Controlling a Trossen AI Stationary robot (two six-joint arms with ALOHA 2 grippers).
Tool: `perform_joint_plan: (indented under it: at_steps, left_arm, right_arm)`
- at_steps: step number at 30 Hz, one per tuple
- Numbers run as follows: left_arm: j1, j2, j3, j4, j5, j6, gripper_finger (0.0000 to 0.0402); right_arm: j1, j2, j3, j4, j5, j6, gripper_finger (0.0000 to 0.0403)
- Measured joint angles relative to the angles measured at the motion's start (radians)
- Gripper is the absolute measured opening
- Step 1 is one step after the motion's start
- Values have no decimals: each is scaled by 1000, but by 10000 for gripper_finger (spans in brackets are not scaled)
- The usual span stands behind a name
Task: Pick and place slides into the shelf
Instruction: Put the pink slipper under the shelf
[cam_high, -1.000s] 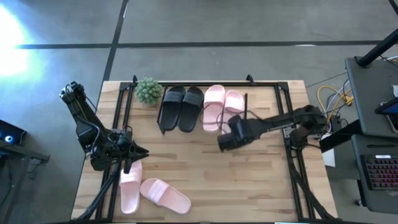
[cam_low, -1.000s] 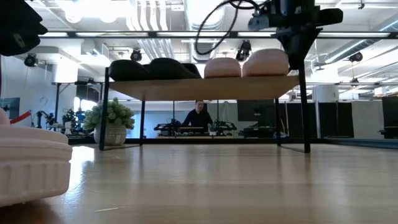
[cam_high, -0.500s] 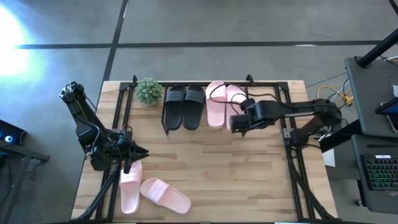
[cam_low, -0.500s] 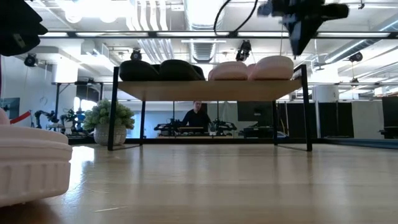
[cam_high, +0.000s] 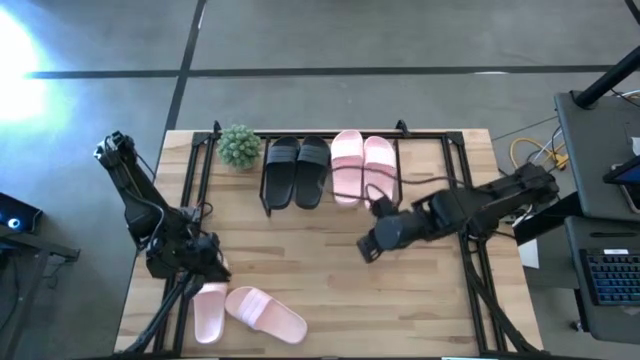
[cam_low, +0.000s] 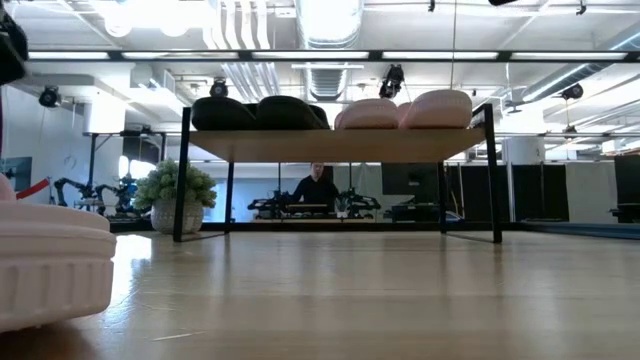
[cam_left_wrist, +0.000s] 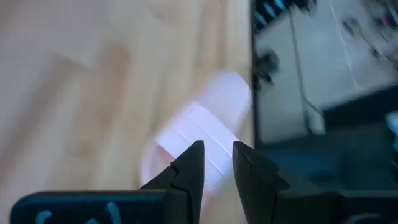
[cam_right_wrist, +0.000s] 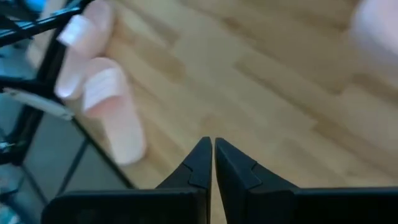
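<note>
Left gripper (cam_high: 208, 272) of mine hangs part-open and empty right over two pink slides (cam_high: 262, 313) at the table's (cam_high: 330, 280) near left corner. Right gripper (cam_high: 366, 248) is pinched shut, empty, mid-table before the shelf (cam_high: 440, 140). Two black slides (cam_high: 296, 170) and two pink ones (cam_high: 364, 166) sit on top, potted plant (cam_high: 239, 145) beside them.

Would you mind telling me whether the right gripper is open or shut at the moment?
Shut. In its wrist view the right gripper has its two fingers pressed together with nothing between them, above bare table.
</note>
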Motion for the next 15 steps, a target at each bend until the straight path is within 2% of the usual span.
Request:
perform_joint_plan:
  at_steps: [5, 10, 12, 15]
  left_arm:
    - [-3, 98, 0, 131, 228, -1, 70]
    - [-33, 238, 34, 133, 340, -7, 69]
    - [-49, 293, 72, 86, 360, -5, 64]
    - [-61, 385, 175, -106, 354, -4, 42]
  right_arm:
    - [59, 62, 0, 77, -3, 38, 13]
    - [106, 136, 0, 92, -10, 112, 13]
    - [126, 161, 0, 107, -13, 135, 13]
    - [152, 189, 0, 128, -17, 166, 13]
